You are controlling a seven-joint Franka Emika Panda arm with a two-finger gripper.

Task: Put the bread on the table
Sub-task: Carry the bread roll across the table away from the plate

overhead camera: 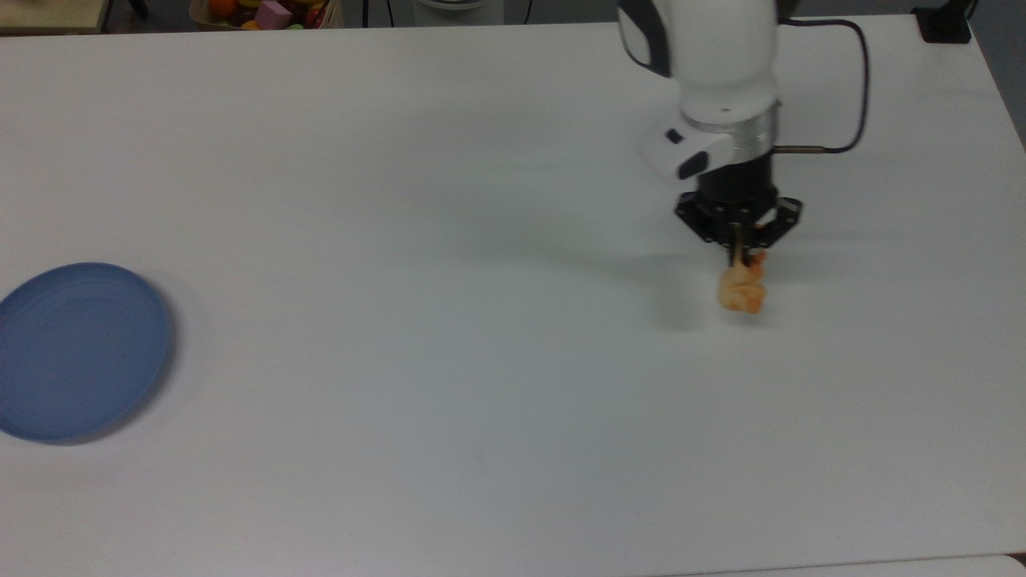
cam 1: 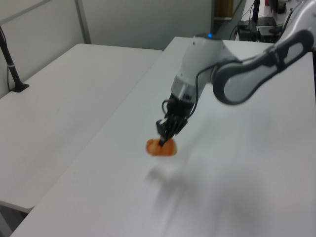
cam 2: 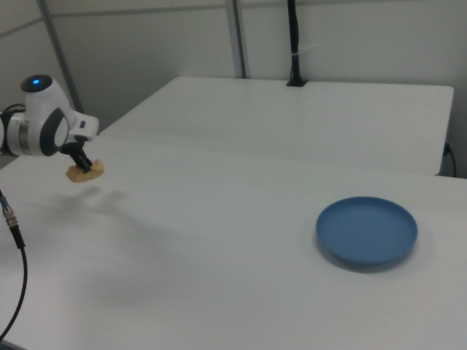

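Bread (overhead camera: 741, 292) | pinched in closed tool (overhead camera: 739, 256) | above table (overhead camera: 481, 361)

White arm (overhead camera: 713, 48) with grey joints, black cable (overhead camera: 858, 88), black gripper (overhead camera: 739, 255).

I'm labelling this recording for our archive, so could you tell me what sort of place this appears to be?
Probably a robotics lab: a robot arm's gripper holds the bread above a plain white table bearing a blue plate, with camera poles clamped to a second table and equipment benches behind.
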